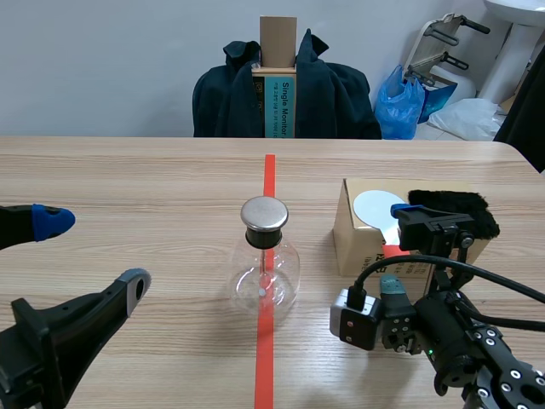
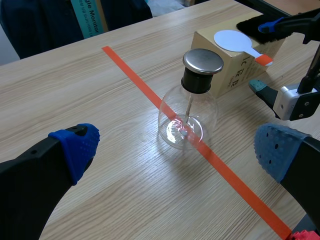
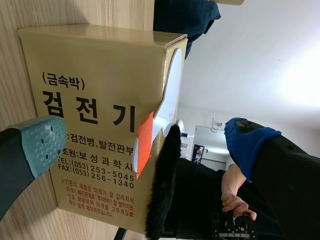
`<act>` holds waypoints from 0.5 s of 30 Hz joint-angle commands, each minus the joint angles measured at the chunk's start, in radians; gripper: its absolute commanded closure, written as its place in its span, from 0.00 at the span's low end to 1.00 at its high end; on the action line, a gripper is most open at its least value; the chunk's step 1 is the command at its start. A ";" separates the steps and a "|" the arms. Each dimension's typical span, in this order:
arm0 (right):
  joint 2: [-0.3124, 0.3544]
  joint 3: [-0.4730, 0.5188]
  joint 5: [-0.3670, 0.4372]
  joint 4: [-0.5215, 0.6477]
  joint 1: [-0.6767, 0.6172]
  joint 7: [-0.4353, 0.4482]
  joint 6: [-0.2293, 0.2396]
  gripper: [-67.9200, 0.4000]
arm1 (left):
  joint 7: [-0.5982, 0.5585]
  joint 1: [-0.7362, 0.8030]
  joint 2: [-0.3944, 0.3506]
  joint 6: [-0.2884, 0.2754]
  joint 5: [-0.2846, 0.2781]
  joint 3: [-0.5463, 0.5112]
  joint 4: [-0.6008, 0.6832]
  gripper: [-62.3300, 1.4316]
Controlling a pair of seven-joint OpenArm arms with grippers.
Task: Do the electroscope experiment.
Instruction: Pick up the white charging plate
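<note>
The electroscope, a round glass flask [image 1: 266, 271] with a metal cap [image 2: 203, 61], stands on the orange tape line at mid-table. My left gripper [image 1: 94, 253] hangs open to its left, and in the left wrist view the flask [image 2: 189, 107] sits just ahead of the open left gripper [image 2: 177, 145]. Right of the flask is a cardboard box [image 1: 362, 243]. On it lie a white paddle [image 1: 379, 207] with an orange handle [image 3: 144, 142] and a black fur pad [image 1: 451, 204]. My right gripper [image 3: 145, 140], turned on its side, is open with a finger on either side of the handle.
A chair draped with a dark jacket [image 1: 332, 94] holds an upright box beyond the table's far edge. A blue bag [image 1: 400, 106] lies behind it at the right. A person's hand [image 3: 235, 197] shows far off in the right wrist view.
</note>
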 commanded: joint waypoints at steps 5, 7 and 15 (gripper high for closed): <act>0.006 0.010 0.003 0.019 0.007 0.004 -0.009 0.33 | -0.018 -0.003 0.005 -0.003 -0.007 0.001 0.013 0.00; 0.006 0.010 0.003 0.019 0.007 0.012 -0.009 0.49 | -0.018 -0.003 0.005 -0.003 -0.007 0.001 0.013 0.00; 0.008 0.010 0.003 0.019 0.007 0.019 -0.012 0.80 | -0.018 -0.003 0.005 -0.003 -0.007 0.001 0.013 0.00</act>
